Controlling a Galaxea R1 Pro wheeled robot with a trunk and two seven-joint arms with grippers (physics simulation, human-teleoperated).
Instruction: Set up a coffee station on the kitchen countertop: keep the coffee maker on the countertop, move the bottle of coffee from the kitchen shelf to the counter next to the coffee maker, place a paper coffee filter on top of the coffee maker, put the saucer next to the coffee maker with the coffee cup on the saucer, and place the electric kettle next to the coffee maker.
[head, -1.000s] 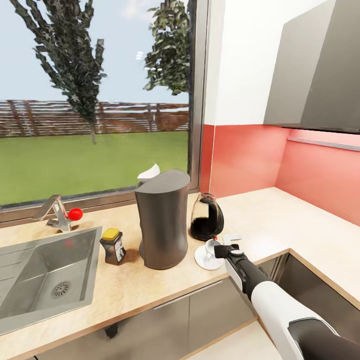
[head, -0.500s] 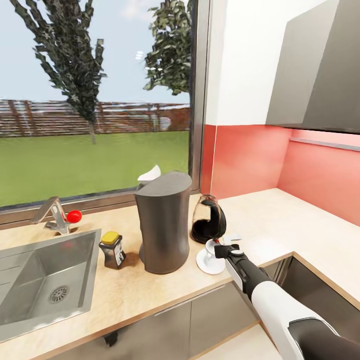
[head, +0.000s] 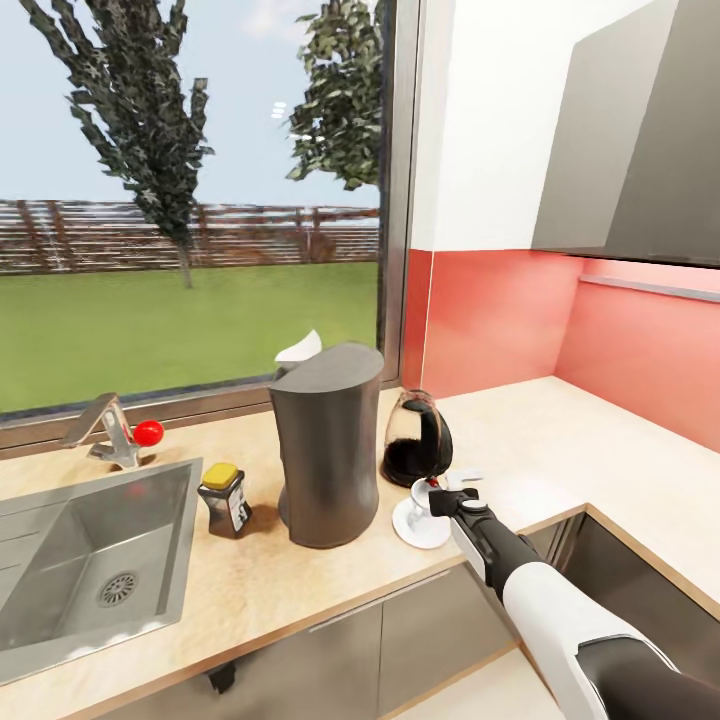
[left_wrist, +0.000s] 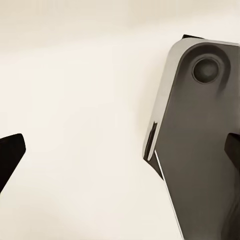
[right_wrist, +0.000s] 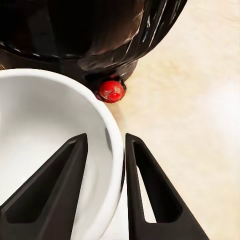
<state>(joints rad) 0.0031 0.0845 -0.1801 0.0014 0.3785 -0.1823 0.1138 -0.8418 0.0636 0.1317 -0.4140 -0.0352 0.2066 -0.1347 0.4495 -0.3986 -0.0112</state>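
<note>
The dark grey coffee maker (head: 328, 445) stands on the beige kitchen countertop (head: 520, 440), with a white paper coffee filter (head: 298, 348) on its top. The bottle of coffee (head: 225, 498), yellow-lidded, stands to its left. To its right is the electric kettle (head: 415, 440), whose red switch (right_wrist: 111, 91) shows in the right wrist view. In front of the kettle lies the saucer (head: 418, 530) with the coffee cup (head: 423, 493) on or just above it. My right gripper (head: 432, 497) is shut on the cup's rim (right_wrist: 114, 145), one finger inside and one outside. My left gripper (left_wrist: 120, 155) is open and holds nothing.
A steel sink (head: 80, 550) with a faucet (head: 110, 430) and a red knob (head: 149, 432) lies left of the bottle. A large window runs behind the counter. Red backsplash (head: 500, 310) and a grey wall cabinet (head: 630, 150) stand at the right. The left wrist looks down at pale floor and a grey part (left_wrist: 200, 145).
The head camera shifted slightly between one second and half a second ago, and the picture moved with it. My right gripper has stayed on the cup.
</note>
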